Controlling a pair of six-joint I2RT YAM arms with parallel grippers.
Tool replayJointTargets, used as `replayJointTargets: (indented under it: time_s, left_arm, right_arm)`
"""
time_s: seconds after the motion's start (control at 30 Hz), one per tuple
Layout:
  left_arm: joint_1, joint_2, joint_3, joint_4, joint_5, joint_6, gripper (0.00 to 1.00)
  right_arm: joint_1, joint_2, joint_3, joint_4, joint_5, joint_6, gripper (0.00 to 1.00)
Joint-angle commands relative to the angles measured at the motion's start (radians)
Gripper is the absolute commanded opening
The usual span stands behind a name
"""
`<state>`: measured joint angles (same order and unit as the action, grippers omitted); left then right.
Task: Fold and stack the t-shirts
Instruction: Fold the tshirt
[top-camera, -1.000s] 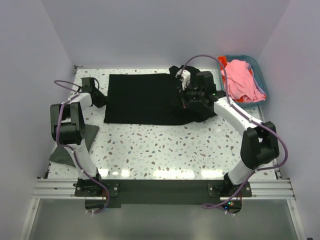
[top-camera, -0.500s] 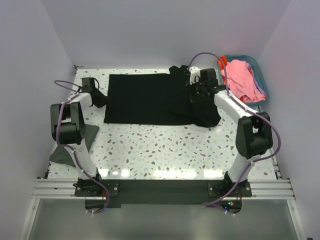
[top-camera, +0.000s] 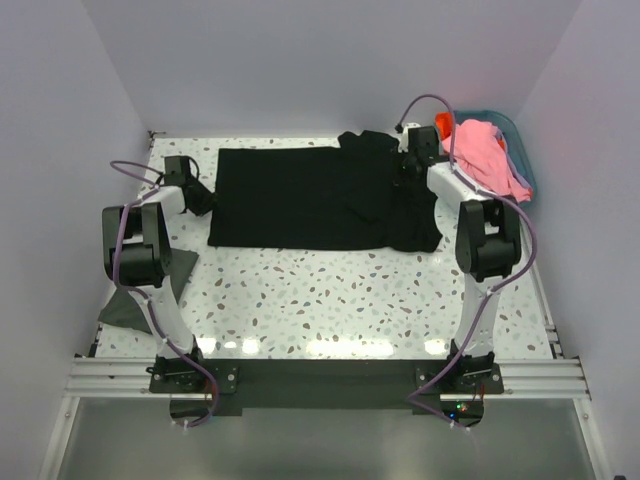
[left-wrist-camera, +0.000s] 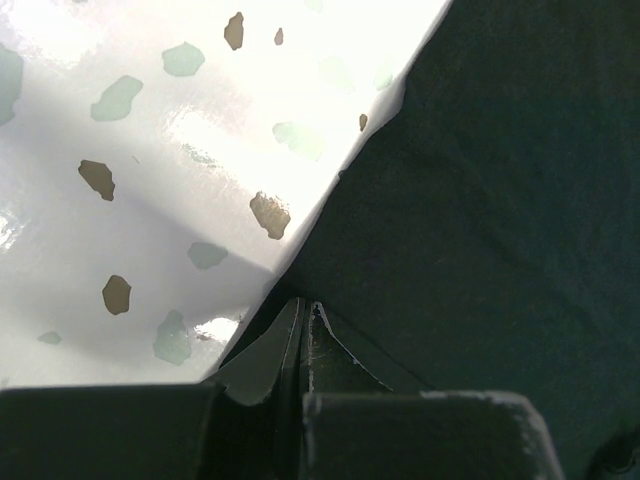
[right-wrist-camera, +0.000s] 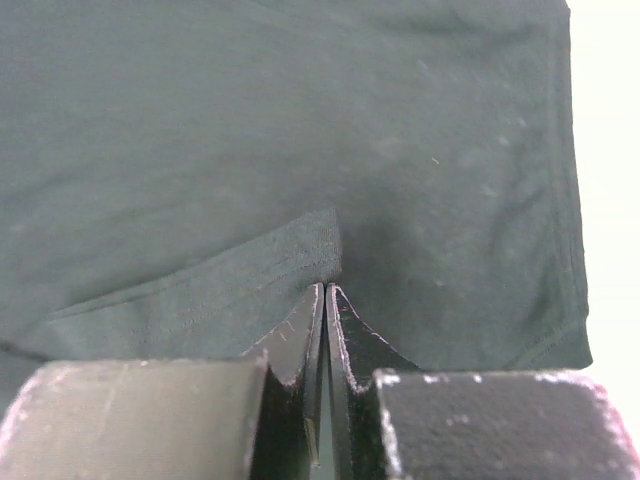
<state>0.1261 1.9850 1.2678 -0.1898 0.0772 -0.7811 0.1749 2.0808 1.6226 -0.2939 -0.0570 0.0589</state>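
We see black t-shirt (top-camera: 290, 195) spread flat on table (top-camera: 330, 300), toward 12 o'clock. Left gripper (top-camera: 200, 198) at its 9 o'clock edge, fingers pressed together, pinching hem. Right gripper (top-camera: 408, 170) at its 2 o'clock corner, clamped on fabric fold. Pink t-shirt (top-camera: 485, 160) heaped in teal basket (top-camera: 522, 135), 2 o'clock. Dark grey t-shirt (top-camera: 140, 290) at 8 o'clock.
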Motion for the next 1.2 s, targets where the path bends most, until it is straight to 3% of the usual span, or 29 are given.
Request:
replayJointTargets:
  time_s: [0.0,0.4,0.53,0.63,0.67,0.77,0.8,0.9,1.03,1.17]
  left_arm:
    - [0.010,-0.008,0.024,0.052,0.009,0.029,0.00]
    - [0.012,-0.008,0.008,0.043,0.003,0.032,0.00]
    - [0.012,-0.006,0.008,0.043,-0.001,0.031,0.00]
    - [0.010,-0.008,0.008,0.044,0.002,0.032,0.01]
    - [0.010,-0.009,0.008,0.044,0.003,0.036,0.03]
    - [0.015,-0.025,0.013,0.047,0.006,0.046,0.13]
    - [0.015,-0.040,0.018,0.047,0.004,0.051,0.25]
    - [0.023,-0.089,0.019,0.046,-0.001,0.055,0.52]
    - [0.023,-0.173,0.010,-0.008,-0.054,0.052,0.67]
    - [0.023,-0.307,-0.093,-0.098,-0.198,-0.016,0.81]
  right_arm:
    - [-0.017,-0.002,0.066,-0.020,0.104,0.074,0.04]
    - [-0.061,0.009,0.054,-0.051,0.157,0.140,0.01]
    - [-0.068,0.024,0.069,-0.076,0.174,0.168,0.06]
    - [-0.068,0.039,0.098,-0.122,0.210,0.177,0.13]
    - [-0.069,0.038,0.097,-0.128,0.220,0.180,0.22]
    - [-0.069,0.016,0.095,-0.159,0.255,0.196,0.33]
    - [-0.069,0.012,0.102,-0.172,0.270,0.200,0.43]
    - [-0.069,-0.039,0.097,-0.234,0.298,0.223,0.63]
    - [-0.069,-0.177,-0.022,-0.258,0.312,0.275,0.67]
    - [-0.069,-0.338,-0.186,-0.271,0.339,0.315,0.69]
